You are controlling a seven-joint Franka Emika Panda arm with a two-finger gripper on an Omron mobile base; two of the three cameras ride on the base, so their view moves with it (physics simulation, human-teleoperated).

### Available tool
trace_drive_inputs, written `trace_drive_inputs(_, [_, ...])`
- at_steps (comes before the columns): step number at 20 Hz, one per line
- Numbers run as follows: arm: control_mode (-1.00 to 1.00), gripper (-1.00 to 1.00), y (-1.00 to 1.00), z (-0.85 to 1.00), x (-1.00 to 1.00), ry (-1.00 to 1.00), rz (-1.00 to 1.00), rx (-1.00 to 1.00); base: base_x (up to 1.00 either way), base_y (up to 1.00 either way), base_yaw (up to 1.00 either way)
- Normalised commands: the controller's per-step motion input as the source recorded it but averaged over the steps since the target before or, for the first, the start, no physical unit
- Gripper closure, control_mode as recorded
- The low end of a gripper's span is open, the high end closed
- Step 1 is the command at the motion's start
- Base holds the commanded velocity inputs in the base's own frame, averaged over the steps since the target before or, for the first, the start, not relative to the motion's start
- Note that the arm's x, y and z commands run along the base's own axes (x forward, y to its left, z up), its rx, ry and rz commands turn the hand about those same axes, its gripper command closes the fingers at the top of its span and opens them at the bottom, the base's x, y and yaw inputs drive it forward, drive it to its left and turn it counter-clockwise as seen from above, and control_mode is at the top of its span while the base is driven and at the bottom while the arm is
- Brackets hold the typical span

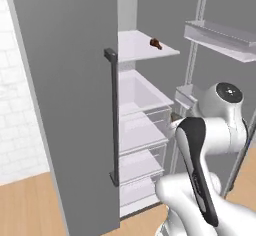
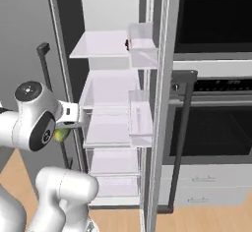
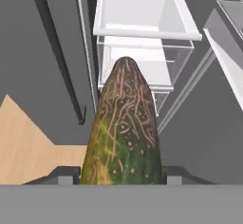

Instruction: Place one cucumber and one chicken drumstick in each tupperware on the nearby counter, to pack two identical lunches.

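A dark green cucumber (image 3: 124, 123) with pale veining stands between my gripper's (image 3: 121, 176) jaws, which are shut on its lower end; its tip points toward the fridge drawers. In the right base view a bit of the cucumber (image 2: 61, 135) shows green under the gripper (image 2: 70, 120), in front of the open fridge. A brown chicken drumstick (image 1: 155, 43) lies on the upper fridge shelf (image 1: 132, 50), well above the hand. The tupperware and the counter are out of view.
The shut fridge door (image 1: 65, 105) with its dark bar handle (image 1: 114, 115) stands close on the left. Clear drawers (image 2: 106, 128) and door bins (image 2: 141, 115) fill the fridge. A black built-in oven (image 2: 216, 128) is on the right. Wooden floor (image 1: 30, 205) lies below.
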Motion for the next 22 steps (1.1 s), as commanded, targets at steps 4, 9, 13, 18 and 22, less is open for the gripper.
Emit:
trace_drive_inputs(4, [1.00,1.00,0.00,0.00,0.00,0.00,0.00,0.00,-1.00,-0.84,-0.04])
trace_drive_inputs(9, [1.00,1.00,0.00,0.00,0.00,0.00,0.00,0.00,-0.98,-0.98,-0.21])
trace_drive_inputs(13, [1.00,1.00,0.00,0.00,0.00,0.00,0.00,0.00,-0.13,-1.00,-0.62])
trace_drive_inputs(18, [1.00,1.00,0.00,0.00,0.00,0.00,0.00,0.00,0.56,-1.00,-0.60])
trace_drive_inputs(22, [1.00,1.00,0.00,0.00,0.00,0.00,0.00,0.00,1.00,-0.86,-0.22])
